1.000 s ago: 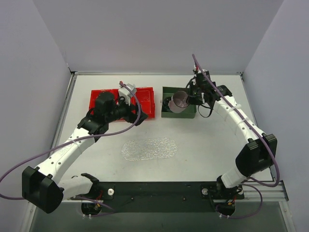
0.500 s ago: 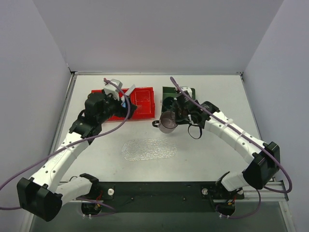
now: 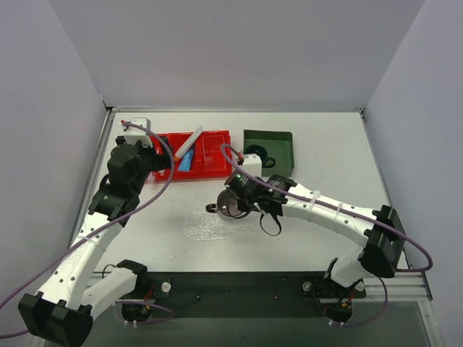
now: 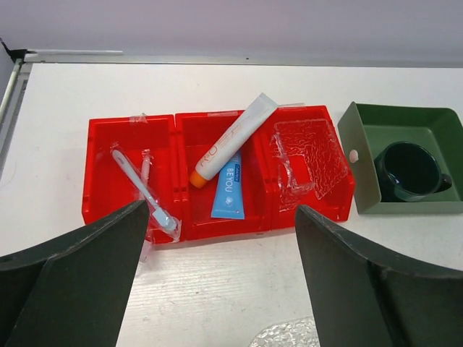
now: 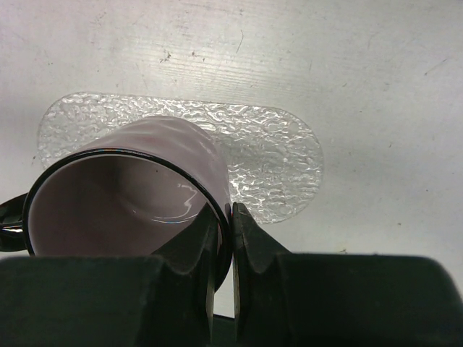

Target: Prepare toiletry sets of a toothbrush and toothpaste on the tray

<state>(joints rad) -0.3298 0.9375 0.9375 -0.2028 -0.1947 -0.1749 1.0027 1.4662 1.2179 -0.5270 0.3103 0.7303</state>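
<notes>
The toothpaste [image 4: 233, 136], a white tube with an orange cap, lies slanted in the middle compartment of the red bin [image 4: 108, 144]. A toothbrush [image 4: 142, 190], white with a light-blue head and clear-wrapped, lies in the left compartment. My left gripper [image 4: 221, 217] hangs open in front of the bin, holding nothing. The clear bumpy tray [image 5: 278, 155] [image 3: 199, 225] lies at the table's middle. My right gripper [image 5: 231, 217] is shut on the rim of a pale pink mug [image 5: 145, 163] [image 3: 233, 204], which is tilted above the middle of the tray's back edge.
A flat light-blue packet [image 4: 228, 186] lies beside the toothpaste. More clear bumpy trays [image 4: 311, 155] fill the red bin's right compartment. The dark green bin [image 4: 362, 155] to the right holds a dark mug [image 4: 409, 170].
My right arm has carried the pink mug from the green bin down to the tray. My left arm has pulled back and to the left, uncovering the red bin.
</notes>
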